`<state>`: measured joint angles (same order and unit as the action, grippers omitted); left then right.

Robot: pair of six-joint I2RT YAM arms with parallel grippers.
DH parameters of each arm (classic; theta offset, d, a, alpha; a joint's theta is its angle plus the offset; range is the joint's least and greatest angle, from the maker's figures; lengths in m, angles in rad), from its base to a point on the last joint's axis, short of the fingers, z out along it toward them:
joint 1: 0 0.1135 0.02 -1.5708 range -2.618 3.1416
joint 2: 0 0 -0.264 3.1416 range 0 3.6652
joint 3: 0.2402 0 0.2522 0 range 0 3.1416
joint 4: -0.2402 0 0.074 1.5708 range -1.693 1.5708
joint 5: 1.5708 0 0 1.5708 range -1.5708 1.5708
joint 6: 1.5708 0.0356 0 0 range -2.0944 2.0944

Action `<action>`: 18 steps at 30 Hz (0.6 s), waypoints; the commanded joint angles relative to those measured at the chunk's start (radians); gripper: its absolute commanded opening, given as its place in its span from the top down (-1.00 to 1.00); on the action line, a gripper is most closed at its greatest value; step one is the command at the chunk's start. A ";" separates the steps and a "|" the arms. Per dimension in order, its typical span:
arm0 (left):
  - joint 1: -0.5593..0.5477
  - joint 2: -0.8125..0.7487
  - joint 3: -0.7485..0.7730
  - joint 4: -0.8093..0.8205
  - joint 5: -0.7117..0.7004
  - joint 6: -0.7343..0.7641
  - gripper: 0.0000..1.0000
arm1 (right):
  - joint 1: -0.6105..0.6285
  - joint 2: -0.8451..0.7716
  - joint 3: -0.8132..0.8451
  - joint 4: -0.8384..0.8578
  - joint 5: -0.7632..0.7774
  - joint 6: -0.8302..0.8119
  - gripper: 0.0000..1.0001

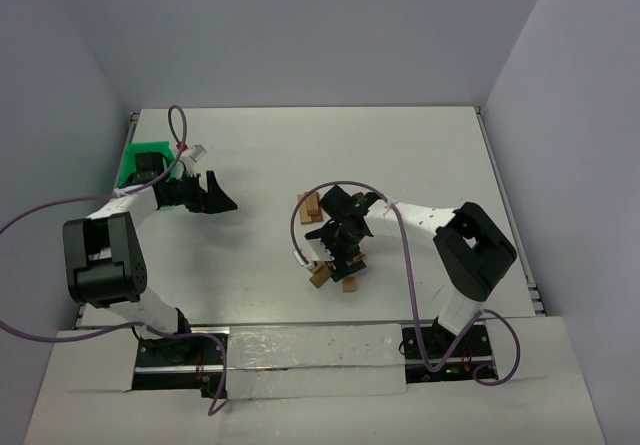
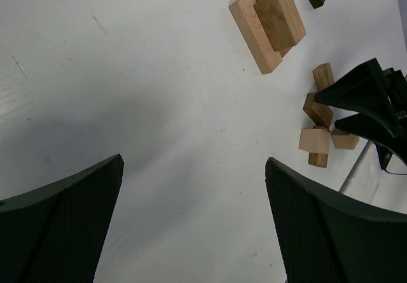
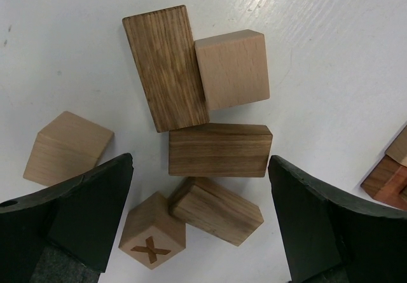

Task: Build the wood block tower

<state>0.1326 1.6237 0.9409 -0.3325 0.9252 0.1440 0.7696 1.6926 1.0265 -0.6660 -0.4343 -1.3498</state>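
Observation:
Several loose wood blocks [image 1: 335, 270] lie in a cluster at the table's middle. My right gripper [image 1: 338, 248] hovers over them, open and empty. In the right wrist view its jaws [image 3: 200, 162] straddle a brown bar [image 3: 219, 151], a second tilted bar [image 3: 216, 210] and a cube marked X [image 3: 152, 238]. A dark bar [image 3: 165, 67], a light cube [image 3: 232, 67] and another cube [image 3: 67, 146] lie around them. A low stack of blocks, the tower [image 1: 310, 208], stands just left of the gripper; it also shows in the left wrist view [image 2: 267, 22]. My left gripper [image 1: 212, 195] is open, empty, above bare table [image 2: 194, 162].
A green tray [image 1: 140, 160] sits at the far left behind the left arm. The white table's edges [image 1: 480, 115] run along the grey walls. In the left wrist view the right gripper [image 2: 365, 102] shows beside the loose blocks [image 2: 318, 130].

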 commanded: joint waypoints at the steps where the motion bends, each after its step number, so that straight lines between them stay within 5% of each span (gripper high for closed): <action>1: 0.008 0.017 0.018 0.007 0.042 0.031 -0.96 | -0.002 0.017 0.039 0.034 -0.017 0.004 -0.86; 18: 0.010 0.039 0.024 0.013 0.053 0.028 -0.96 | -0.004 0.057 0.082 0.015 -0.006 0.001 -0.58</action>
<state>0.1341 1.6566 0.9409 -0.3325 0.9329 0.1440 0.7677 1.7336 1.0620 -0.6457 -0.4339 -1.3434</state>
